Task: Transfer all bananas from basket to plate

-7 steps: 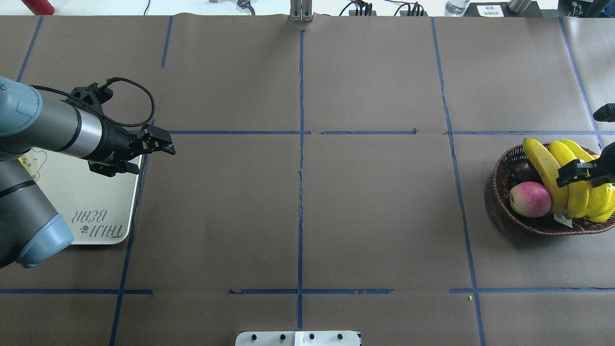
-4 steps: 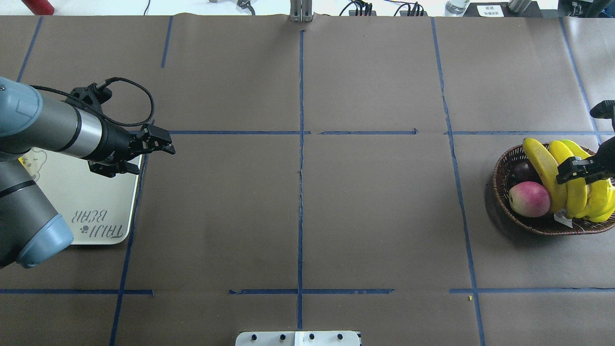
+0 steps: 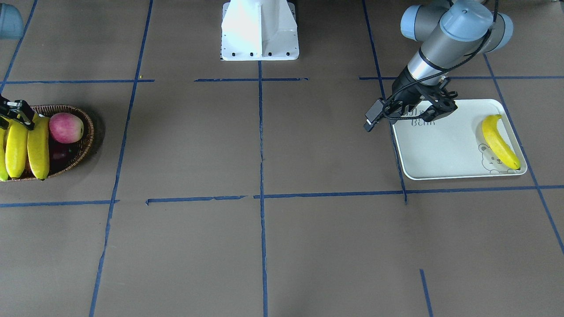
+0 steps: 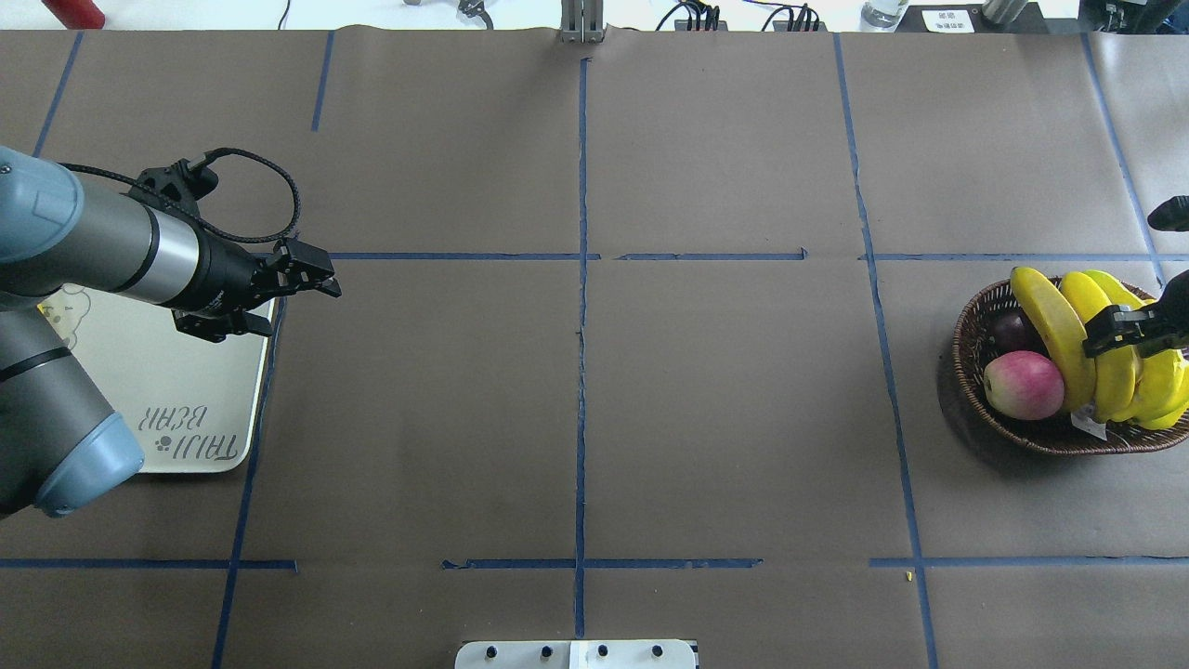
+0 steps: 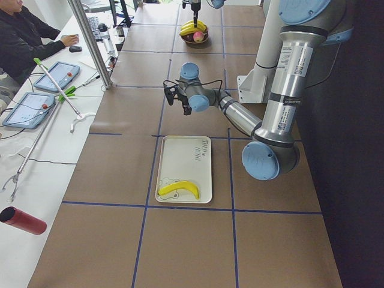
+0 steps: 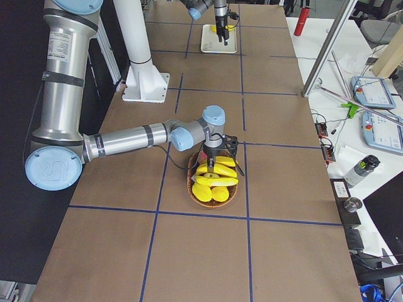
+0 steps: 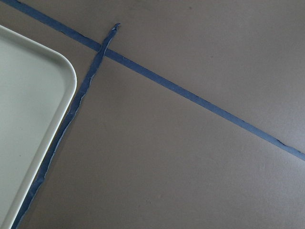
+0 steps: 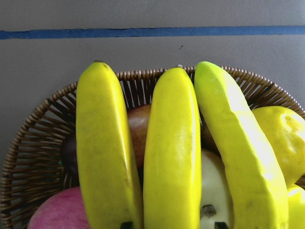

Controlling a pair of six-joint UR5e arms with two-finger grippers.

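Observation:
Three bananas (image 4: 1096, 334) lie side by side across the wicker basket (image 4: 971, 321) at the table's right end. My right gripper (image 4: 1115, 331) hovers just above them, open. In the right wrist view its fingertips (image 8: 125, 224) stand on either side of the middle banana (image 8: 174, 152) without gripping it. One banana (image 3: 498, 141) lies on the white plate (image 3: 440, 149) at the other end. My left gripper (image 4: 320, 282) hangs empty above the plate's inner edge and looks open.
A pink-red apple (image 4: 1025, 385), a dark fruit (image 4: 1008, 330) and yellow-green fruits (image 8: 281, 138) share the basket. The robot's white base (image 3: 260, 31) stands at the table's middle edge. Blue tape lines cross the brown table cover.
The right gripper has shifted slightly over the bananas, a little farther out and to the right. The left arm has barely moved.

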